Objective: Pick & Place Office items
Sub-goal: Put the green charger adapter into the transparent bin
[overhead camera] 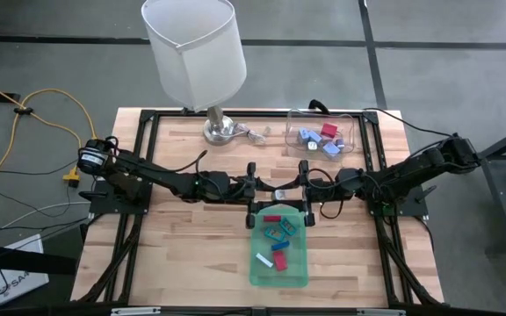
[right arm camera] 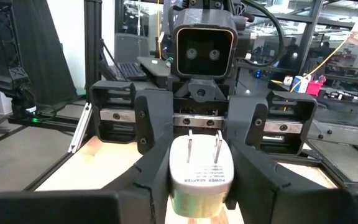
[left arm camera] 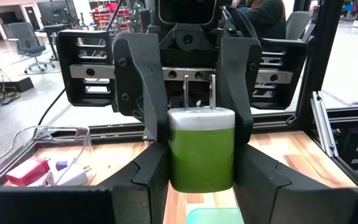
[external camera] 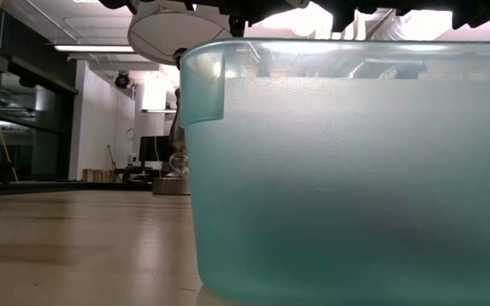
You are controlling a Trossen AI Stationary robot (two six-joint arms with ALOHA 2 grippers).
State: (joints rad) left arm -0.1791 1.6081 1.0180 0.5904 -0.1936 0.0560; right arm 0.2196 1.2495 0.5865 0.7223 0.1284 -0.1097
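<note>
**Adapter held between both grippers over the far end of the tray**

A green and white plastic power adapter with two metal prongs [left arm camera: 202,149] is held in the air at the middle of the pale wooden table [overhead camera: 174,263]. It is just above the far short edge of the flat green translucent rectangular tray [overhead camera: 295,268].

The left gripper [overhead camera: 266,189] is closed on the green body, and its fingers [left arm camera: 149,180] are pressed to both sides. The right gripper [overhead camera: 295,188] is met head-on from the other side. Its fingers [right arm camera: 143,180] are also closed against the adapter's sides.

Several small office pieces are seen lying loose in the tray: a red block [overhead camera: 271,218], a teal clip [overhead camera: 276,233], a blue piece [overhead camera: 280,261] and a white stick [overhead camera: 263,260].

Beyond the grippers, near the far table edge, a clear plastic rectangular container [overhead camera: 293,118] is placed, with blue pieces [overhead camera: 310,138] and a red piece [overhead camera: 328,131] inside. A lamp with a white shade [overhead camera: 191,48] stands beside it, to the left.

Bare wood is left on both long sides of the tray, up to the black frame rails [overhead camera: 139,158] at the table's edges. In the low view mostly the tray wall can be seen, close to the camera.
</note>
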